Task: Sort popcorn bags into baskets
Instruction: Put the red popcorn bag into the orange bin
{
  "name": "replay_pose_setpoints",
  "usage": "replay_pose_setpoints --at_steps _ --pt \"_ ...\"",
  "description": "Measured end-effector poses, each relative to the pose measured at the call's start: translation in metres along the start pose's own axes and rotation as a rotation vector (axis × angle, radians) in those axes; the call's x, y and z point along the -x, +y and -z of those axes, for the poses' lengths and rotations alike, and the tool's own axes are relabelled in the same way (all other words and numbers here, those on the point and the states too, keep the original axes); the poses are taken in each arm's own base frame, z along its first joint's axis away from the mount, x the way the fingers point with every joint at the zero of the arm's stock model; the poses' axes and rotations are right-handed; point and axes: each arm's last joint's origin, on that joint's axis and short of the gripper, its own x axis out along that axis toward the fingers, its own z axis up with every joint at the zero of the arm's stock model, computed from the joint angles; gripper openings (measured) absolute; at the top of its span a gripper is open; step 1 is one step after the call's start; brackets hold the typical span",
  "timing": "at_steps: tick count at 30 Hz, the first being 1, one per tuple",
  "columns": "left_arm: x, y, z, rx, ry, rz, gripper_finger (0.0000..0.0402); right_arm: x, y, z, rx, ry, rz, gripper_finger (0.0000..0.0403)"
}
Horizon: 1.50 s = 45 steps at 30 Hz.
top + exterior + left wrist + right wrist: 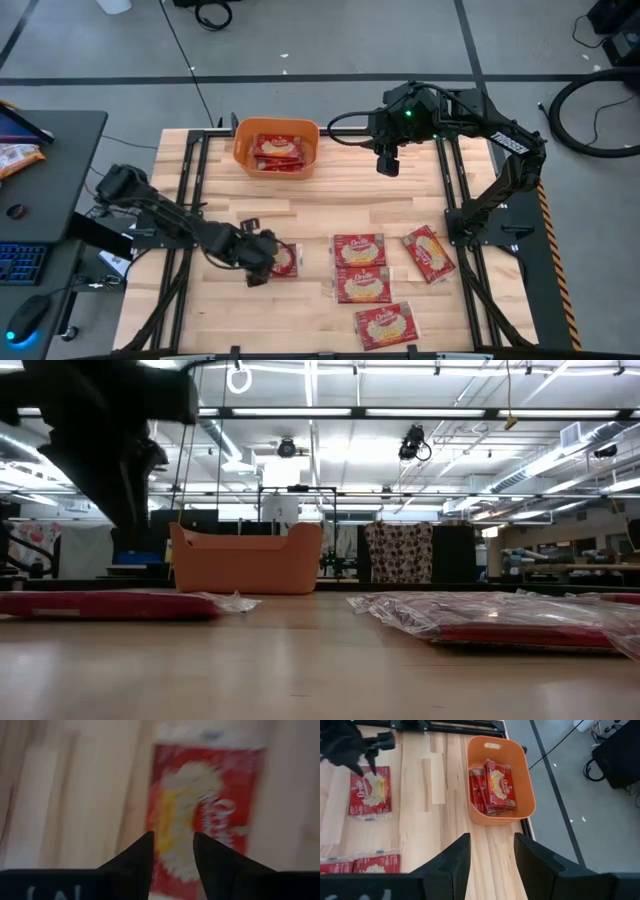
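- Left wrist view: a flat red popcorn packet [205, 810] with a cream-yellow centre lies on the pale wooden table [70, 795] straight ahead of the left gripper [173, 851], whose fingers are spread with nothing between them.
- From above, the left gripper [262, 258] sits at that packet's [286, 260] edge (contact is unclear); four more red packets [360, 249] lie beyond it.
- Further off, the orange plastic tub [240, 148] holds red packets [277, 150].
- The right gripper [388, 160] hangs released, just beside the tub.
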Motion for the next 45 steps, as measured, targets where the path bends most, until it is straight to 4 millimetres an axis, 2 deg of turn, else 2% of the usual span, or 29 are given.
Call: replay_pose_setpoints --at_steps 4,12,18,27,31,41,45 --pt "0.002 -0.011 -0.004 -0.036 -0.078 0.059 0.0163 0.0 0.0 0.0 -0.008 0.0 0.002 0.0155" --pt "-0.016 -0.034 -0.007 -0.035 -0.074 0.187 0.0238 0.0 0.0 0.0 -0.008 0.005 0.002 0.0155" --pt "-0.031 -0.042 0.002 -0.062 -0.006 0.164 0.0241 0.0 0.0 0.001 -0.006 0.007 0.003 0.0155" --pt "-0.046 -0.048 0.023 -0.14 0.135 0.055 0.0191 0.0 0.001 0.004 0.002 0.043 -0.003 0.0155" --pt "-0.048 -0.045 0.026 -0.151 0.172 0.019 0.0158 0.0 0.001 0.005 0.0 0.049 -0.001 0.0155" --pt "-0.043 -0.04 0.027 -0.033 0.245 -0.056 0.0017 0.0 0.0 0.005 0.0 0.052 0.008 0.0155" --pt "-0.036 -0.038 0.019 -0.026 0.255 -0.092 0.0017 0.0 0.0 0.004 -0.001 0.049 0.02 0.0155"
